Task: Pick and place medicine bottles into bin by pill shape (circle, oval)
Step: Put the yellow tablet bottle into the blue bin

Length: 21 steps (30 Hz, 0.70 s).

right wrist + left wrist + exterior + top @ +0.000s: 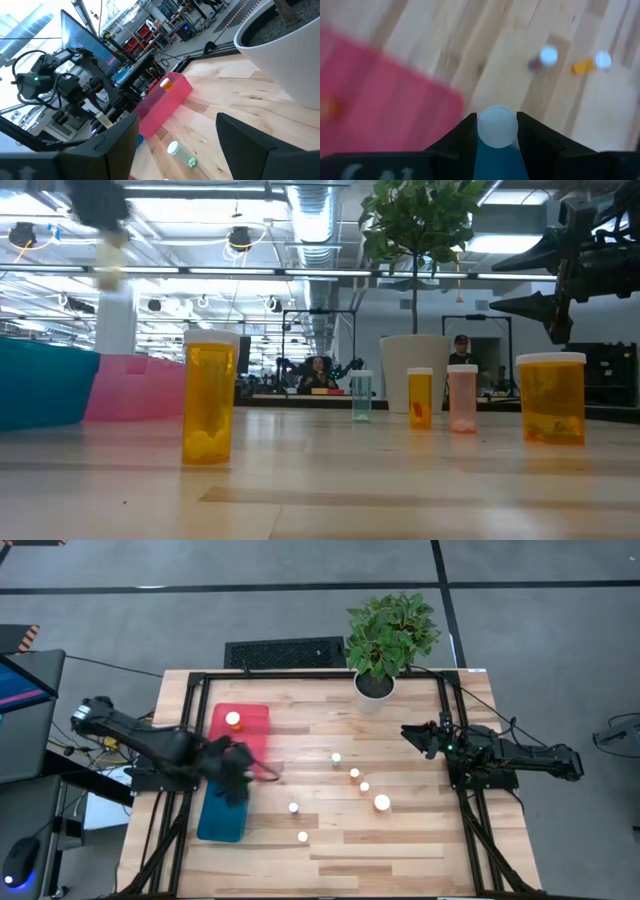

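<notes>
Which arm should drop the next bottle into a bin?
Left: its gripper already grips a bottle over the blue bin. The right gripper waits empty near the plant.

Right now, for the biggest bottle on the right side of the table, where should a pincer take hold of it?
The big bottle stands upright apart from the others. Come straight down and close on the round body just under its white cap; the free right pincer is nearer.

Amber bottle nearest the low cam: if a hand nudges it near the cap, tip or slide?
The amber bottle would likely tip: it stands upright, taller than wide. It probably weighs little, since only a few pills sit at its bottom. Once down, its round body would likely roll on the smooth wooden table.
</notes>
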### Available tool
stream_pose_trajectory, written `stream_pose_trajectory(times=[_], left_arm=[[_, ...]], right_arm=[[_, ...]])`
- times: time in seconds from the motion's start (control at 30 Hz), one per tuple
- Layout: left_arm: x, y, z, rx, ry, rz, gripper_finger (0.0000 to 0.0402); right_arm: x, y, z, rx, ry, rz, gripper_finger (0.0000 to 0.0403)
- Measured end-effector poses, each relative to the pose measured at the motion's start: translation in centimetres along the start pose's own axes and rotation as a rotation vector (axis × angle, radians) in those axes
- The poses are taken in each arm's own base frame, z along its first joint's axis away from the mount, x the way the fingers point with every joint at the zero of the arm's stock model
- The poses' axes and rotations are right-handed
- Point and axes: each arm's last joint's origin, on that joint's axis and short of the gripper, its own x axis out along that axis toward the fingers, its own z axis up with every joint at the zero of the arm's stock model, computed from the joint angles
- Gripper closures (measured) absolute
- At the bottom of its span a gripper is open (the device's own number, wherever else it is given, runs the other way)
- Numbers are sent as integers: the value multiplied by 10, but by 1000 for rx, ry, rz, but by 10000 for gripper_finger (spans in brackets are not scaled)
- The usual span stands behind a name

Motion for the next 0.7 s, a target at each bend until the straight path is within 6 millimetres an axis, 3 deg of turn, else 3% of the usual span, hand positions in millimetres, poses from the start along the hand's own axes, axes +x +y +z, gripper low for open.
stream_pose_trajectory(times=[0.13,0.33,0.53,0.7], left_arm=[[-18,1,-31,-95,60,39,287],[-25,-7,-61,-160,22,143,287],[-15,-24,-77,-169,-18,230,287],[9,-30,-91,-205,-27,283,282]], right_arm=[[0,0,0,-16,-1,0,127],[0,0,0,-17,-1,1,127],[0,0,0,-16,-1,1,127],[0,0,0,-15,-2,1,127]])
